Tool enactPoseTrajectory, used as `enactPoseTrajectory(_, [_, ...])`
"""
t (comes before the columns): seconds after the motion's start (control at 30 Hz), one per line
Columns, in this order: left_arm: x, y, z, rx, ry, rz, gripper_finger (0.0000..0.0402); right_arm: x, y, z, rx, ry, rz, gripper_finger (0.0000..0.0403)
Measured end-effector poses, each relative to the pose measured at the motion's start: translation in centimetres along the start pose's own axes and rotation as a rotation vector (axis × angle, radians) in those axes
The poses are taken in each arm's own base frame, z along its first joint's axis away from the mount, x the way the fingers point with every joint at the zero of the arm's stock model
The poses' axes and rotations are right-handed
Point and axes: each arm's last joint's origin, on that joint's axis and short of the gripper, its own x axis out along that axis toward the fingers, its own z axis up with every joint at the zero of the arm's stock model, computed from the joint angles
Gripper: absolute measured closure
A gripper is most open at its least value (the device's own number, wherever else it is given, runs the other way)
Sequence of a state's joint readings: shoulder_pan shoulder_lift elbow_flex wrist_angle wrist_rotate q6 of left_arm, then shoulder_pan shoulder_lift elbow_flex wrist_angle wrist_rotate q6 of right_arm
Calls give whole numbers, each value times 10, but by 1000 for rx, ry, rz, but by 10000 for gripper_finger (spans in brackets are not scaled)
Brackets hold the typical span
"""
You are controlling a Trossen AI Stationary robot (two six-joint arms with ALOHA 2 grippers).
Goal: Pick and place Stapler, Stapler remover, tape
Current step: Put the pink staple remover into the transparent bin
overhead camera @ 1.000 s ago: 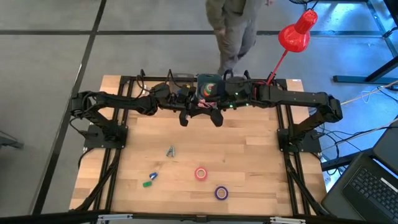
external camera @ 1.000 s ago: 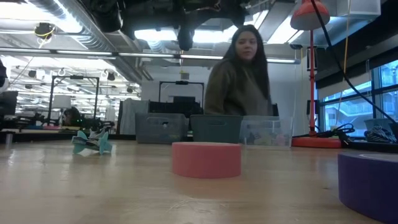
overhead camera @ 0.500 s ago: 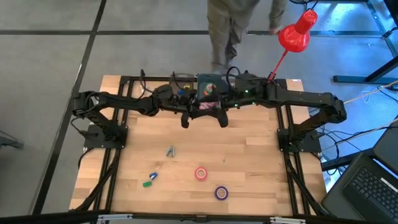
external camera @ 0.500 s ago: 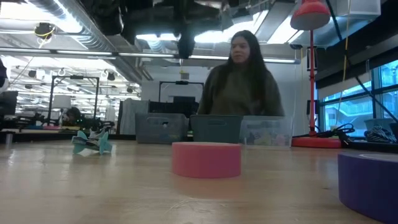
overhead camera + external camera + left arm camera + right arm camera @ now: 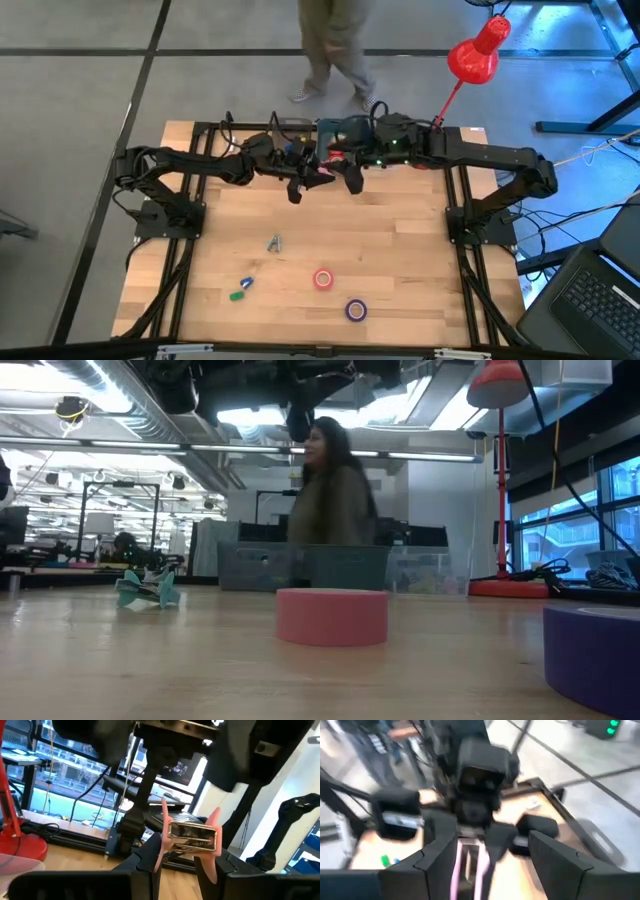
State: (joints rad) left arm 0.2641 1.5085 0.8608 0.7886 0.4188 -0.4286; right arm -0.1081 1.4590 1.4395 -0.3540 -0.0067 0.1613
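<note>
No writing is legible. The left gripper (image 5: 189, 851) has its jaws clamped on a pink stapler (image 5: 191, 836) remover, held above the surface (image 5: 400, 240). The right gripper (image 5: 352, 180), just beside it, has its jaws apart, holding nothing. Red tape (image 5: 323, 279) and purple tape (image 5: 356, 310) lie well below both.

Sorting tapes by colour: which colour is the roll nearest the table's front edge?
Purple tape; the high view shows it best.

Even overhead light, blur in the moving views

Ceiling strip lights (image 5: 90, 444) glare in the low view; near purple tape (image 5: 595, 650) soft, out of focus. Person (image 5: 335, 500) motion-smeared. Right wrist view heavily blurred. Window (image 5: 65, 790) backlights the left wrist view. Table (image 5: 400, 250) shadows faint.
</note>
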Motion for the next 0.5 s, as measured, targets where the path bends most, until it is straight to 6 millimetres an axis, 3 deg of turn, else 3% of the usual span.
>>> enactPoseTrajectory(0.1, [0, 1, 1, -2, -2, 3, 319, -2, -4, -4, -7, 37, -52, 155])
enactPoseTrajectory(0.5, [-1, 2, 1, 6, -4, 5, 319, -3, -3, -4, 42, 51, 8, 155])
